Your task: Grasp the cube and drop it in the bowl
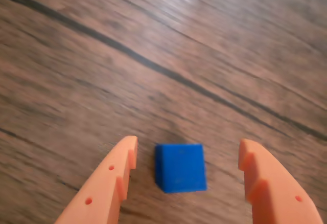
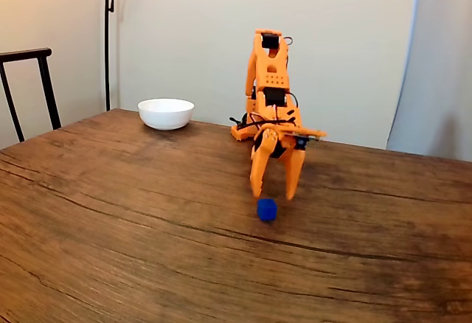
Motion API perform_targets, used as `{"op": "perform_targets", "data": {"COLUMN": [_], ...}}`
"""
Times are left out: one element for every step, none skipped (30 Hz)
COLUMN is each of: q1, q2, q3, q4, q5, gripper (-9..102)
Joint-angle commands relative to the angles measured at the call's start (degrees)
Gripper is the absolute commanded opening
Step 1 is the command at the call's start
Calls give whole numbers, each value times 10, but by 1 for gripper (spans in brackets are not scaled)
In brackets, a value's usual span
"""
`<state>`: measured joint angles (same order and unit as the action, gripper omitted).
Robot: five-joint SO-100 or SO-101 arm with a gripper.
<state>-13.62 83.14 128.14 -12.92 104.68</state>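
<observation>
One small cube (image 1: 181,168), solid bright blue, plain matte faces, sharp edges, sits on the table (image 1: 153,40) between the two orange fingers (image 1: 110,183) of the gripper (image 1: 188,150), touching neither; gaps show on both sides of the cube in the wrist view. Gripper is part open, released, holding nothing. Fingers are orange plastic, smooth, tapered to blunt tips, with small round holes and stepped notches on the inner edges. In the fixed view the cube (image 2: 267,209) lies just below the downward-pointing gripper (image 2: 273,194), on the near side of the arm (image 2: 269,80). Arm is the same orange plastic, blocky segments, dark wires and black servo parts visible, base at the far side of the table from the cube. Bowl (image 2: 166,113) is round, white, glossy, shallow with curved sides, well apart from the cube, to its upper left toward the far table edge. Table (image 2: 110,227) is brown wood with strong grain and long dark streaks or cracks running across. Behind: plain cream wall, dark chair back (image 2: 29,87) far left of the cube, thin black lamp pole (image 2: 108,35) near the bowl, pale curtain-like panel (image 2: 435,57) at right. No readable writing or labels.
</observation>
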Motion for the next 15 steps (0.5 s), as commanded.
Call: {"op": "perform_targets", "data": {"q1": [0,3,8,10,11,11,13,15,15,16,18,21,22,22,22], "q2": [2,2,-2,-4,-6,-6,-6,-6,-7,-7,-7,-7,-7,-7,-10], "q3": [-19,-12,-11,-10,-10,-8,-4,-4,-4,-4,-4,-4,-4,-4,-4], "q4": [2,-3,-4,-4,-4,-4,-4,-1,-1,1,1,1,2,2,2], "q5": [1,1,1,1,1,1,1,1,1,4,5,7,9,9,10], "gripper": [27,27,27,27,27,27,27,27,27,27,27,27,27,27,27]}}
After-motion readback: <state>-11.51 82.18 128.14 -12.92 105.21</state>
